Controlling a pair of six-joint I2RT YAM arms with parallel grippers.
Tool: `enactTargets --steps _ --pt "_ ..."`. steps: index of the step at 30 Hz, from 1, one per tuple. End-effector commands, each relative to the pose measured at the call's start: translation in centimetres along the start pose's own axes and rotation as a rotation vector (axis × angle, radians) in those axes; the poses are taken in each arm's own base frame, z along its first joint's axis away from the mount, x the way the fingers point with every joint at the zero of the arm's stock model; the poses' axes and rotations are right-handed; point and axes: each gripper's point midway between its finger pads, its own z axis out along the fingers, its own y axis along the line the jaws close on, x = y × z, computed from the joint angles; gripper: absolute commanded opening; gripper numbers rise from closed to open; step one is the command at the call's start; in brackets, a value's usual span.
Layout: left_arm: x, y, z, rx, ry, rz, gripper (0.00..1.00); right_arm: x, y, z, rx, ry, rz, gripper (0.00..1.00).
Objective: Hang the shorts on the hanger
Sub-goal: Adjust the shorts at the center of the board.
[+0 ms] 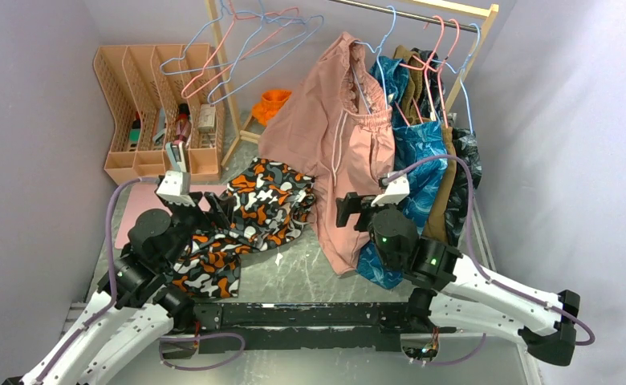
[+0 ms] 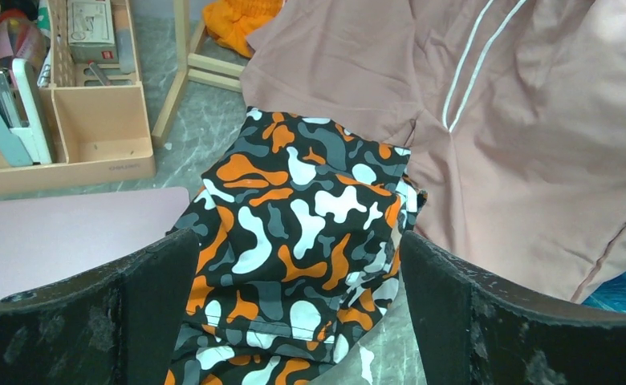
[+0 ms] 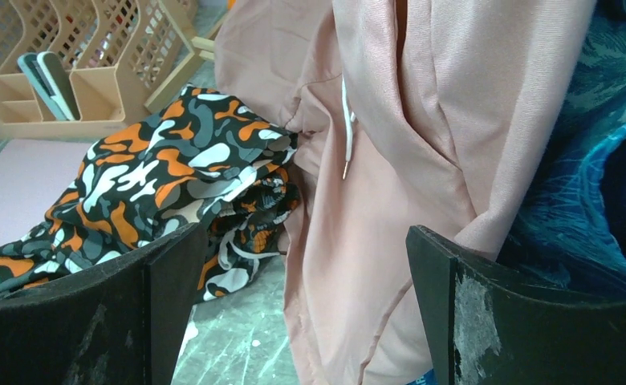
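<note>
The shorts (image 1: 245, 216), in an orange, black, white and grey blotch print, lie crumpled on the table left of centre. My left gripper (image 1: 213, 210) is open and empty well above their near-left part. In the left wrist view the shorts (image 2: 294, 208) fill the space between and beyond the open gripper (image 2: 298, 321). My right gripper (image 1: 346, 210) is open and empty and faces the hanging pink garment (image 1: 334, 136). The right wrist view shows that gripper (image 3: 306, 313) with the shorts (image 3: 157, 176) to its left. Empty light-blue hangers hang with a pink one at the rack's upper left.
A wooden clothes rack (image 1: 470, 12) carries the pink garment, a blue leaf-print garment (image 1: 418, 152) and darker clothes on the right. A tan file organizer (image 1: 149, 104) stands at the back left, with a pink mat (image 1: 137, 208) in front of it. An orange cloth (image 1: 274, 103) lies behind.
</note>
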Motion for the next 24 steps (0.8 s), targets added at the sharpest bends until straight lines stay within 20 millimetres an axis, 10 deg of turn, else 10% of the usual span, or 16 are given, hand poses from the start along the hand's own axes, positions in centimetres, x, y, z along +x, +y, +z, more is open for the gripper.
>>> enactTargets --steps 1,8,15,24 --pt "0.2 -0.5 0.3 0.013 0.021 -0.008 0.98 -0.7 0.3 -0.5 -0.053 -0.04 0.001 1.0" --pt "-0.3 -0.3 -0.2 0.021 -0.014 0.001 0.98 -0.4 1.8 -0.8 -0.131 0.006 -0.015 1.0" --pt "-0.7 0.2 -0.5 -0.003 -0.033 0.012 0.98 -0.7 7.8 -0.2 -0.349 0.071 -0.099 1.0" --pt "-0.7 0.5 -0.5 -0.011 -0.044 0.015 0.98 5.5 14.2 3.5 -0.449 0.22 -0.118 0.98"
